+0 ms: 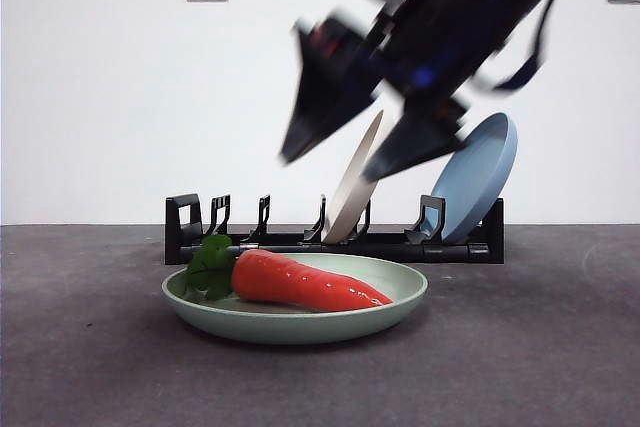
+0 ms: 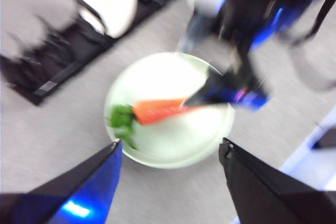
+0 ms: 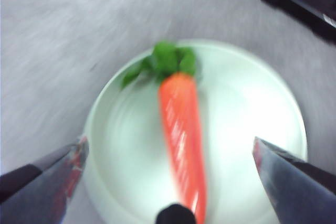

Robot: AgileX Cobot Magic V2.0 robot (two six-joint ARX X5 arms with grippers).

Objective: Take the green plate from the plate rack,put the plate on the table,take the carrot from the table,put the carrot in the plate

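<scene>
The green plate lies flat on the table in front of the plate rack. The carrot lies in the plate, leaves to the left. My right gripper hangs open and empty, blurred, above the plate's right half. In the right wrist view its jaws stand wide apart over the carrot and plate. My left gripper is open and empty, well above the plate and carrot. That view also shows the right gripper over the plate.
A cream plate and a blue plate stand tilted in the rack's right slots, just behind the right gripper. The rack's left slots hold nothing. A white wall with sockets stands behind the table.
</scene>
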